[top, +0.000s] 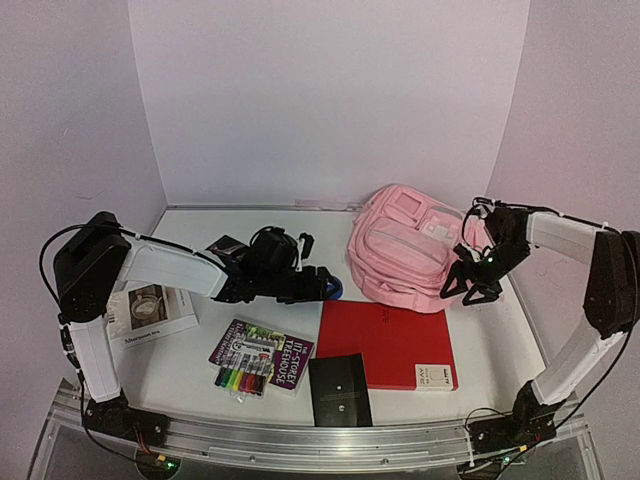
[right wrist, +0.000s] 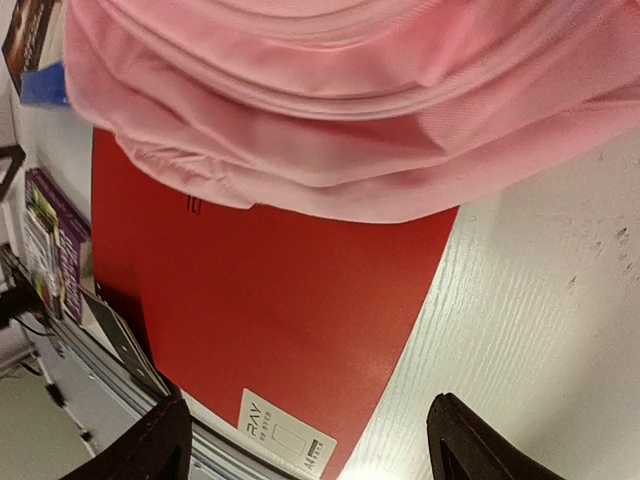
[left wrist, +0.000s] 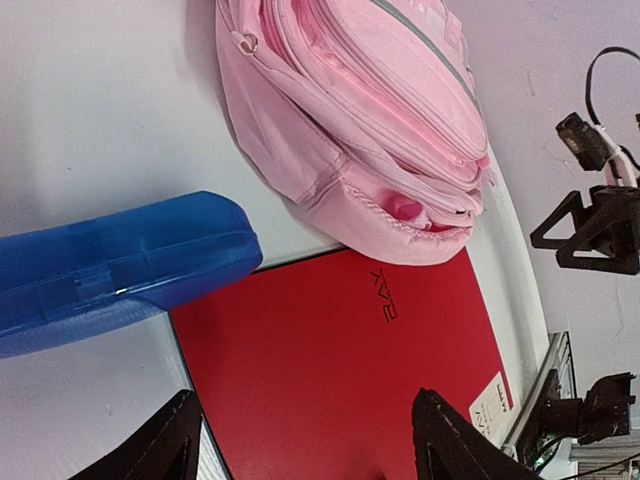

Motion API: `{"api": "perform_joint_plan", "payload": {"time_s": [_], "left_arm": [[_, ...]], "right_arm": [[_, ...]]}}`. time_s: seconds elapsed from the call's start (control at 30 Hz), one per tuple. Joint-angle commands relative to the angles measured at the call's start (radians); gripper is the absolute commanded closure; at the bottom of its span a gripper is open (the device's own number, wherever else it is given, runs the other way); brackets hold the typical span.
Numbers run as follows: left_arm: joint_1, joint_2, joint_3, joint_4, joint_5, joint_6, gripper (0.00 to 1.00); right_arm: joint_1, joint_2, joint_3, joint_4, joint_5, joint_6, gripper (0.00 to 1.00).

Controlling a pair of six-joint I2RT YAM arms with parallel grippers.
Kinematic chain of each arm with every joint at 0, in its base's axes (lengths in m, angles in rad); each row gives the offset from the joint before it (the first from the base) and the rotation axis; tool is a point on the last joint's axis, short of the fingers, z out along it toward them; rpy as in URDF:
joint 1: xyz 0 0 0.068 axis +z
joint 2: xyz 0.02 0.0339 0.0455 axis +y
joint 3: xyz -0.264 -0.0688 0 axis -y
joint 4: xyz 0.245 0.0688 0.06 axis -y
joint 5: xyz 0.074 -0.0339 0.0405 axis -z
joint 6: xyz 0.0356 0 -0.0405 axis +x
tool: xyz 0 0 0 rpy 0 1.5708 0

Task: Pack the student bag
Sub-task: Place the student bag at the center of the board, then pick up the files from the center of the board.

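The pink student bag (top: 408, 245) lies at the back right of the table, its lower edge over the top of a red folder (top: 388, 343). The bag also shows in the left wrist view (left wrist: 350, 110) and the right wrist view (right wrist: 350, 90). My left gripper (top: 315, 285) is open and empty, hovering left of the bag over a blue pencil case (left wrist: 110, 265) and the red folder (left wrist: 340, 350). My right gripper (top: 475, 290) is open and empty just off the bag's right front corner, above the folder's corner (right wrist: 270, 310) and bare table.
A paperback book (top: 265, 352) with a pack of coloured markers (top: 240, 378) lies front centre-left. A black notebook (top: 340, 390) lies at the front edge. A white book (top: 150, 312) lies at the left. White walls enclose the table.
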Motion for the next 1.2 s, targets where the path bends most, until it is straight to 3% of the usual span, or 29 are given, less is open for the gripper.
{"api": "perform_joint_plan", "payload": {"time_s": [0.0, 0.13, 0.23, 0.37, 0.57, 1.0, 1.17], "left_arm": [[0.000, -0.051, -0.010, 0.076, -0.043, -0.012, 0.27], [-0.001, -0.042, -0.005, 0.060, -0.065, -0.024, 0.28], [-0.001, -0.029, 0.008, 0.034, -0.078, -0.036, 0.27], [-0.001, -0.021, 0.010, 0.027, -0.092, -0.047, 0.28], [0.000, -0.038, -0.011, 0.050, -0.109, -0.048, 0.28], [0.000, -0.018, 0.000, 0.059, -0.108, -0.054, 0.28], [-0.001, -0.014, 0.002, 0.062, -0.110, -0.054, 0.28]], "right_arm": [[-0.070, 0.015, -0.096, 0.040, -0.113, 0.124, 0.19], [-0.107, -0.096, -0.244, 0.178, -0.086, 0.250, 0.19], [-0.107, -0.132, -0.265, 0.204, -0.084, 0.284, 0.21], [-0.107, -0.037, -0.267, 0.213, -0.077, 0.283, 0.27], [-0.107, 0.081, -0.248, 0.212, -0.127, 0.215, 0.47], [-0.106, 0.229, -0.229, 0.210, -0.247, 0.154, 0.60], [-0.106, 0.229, -0.222, 0.206, -0.285, 0.132, 0.76]]}}
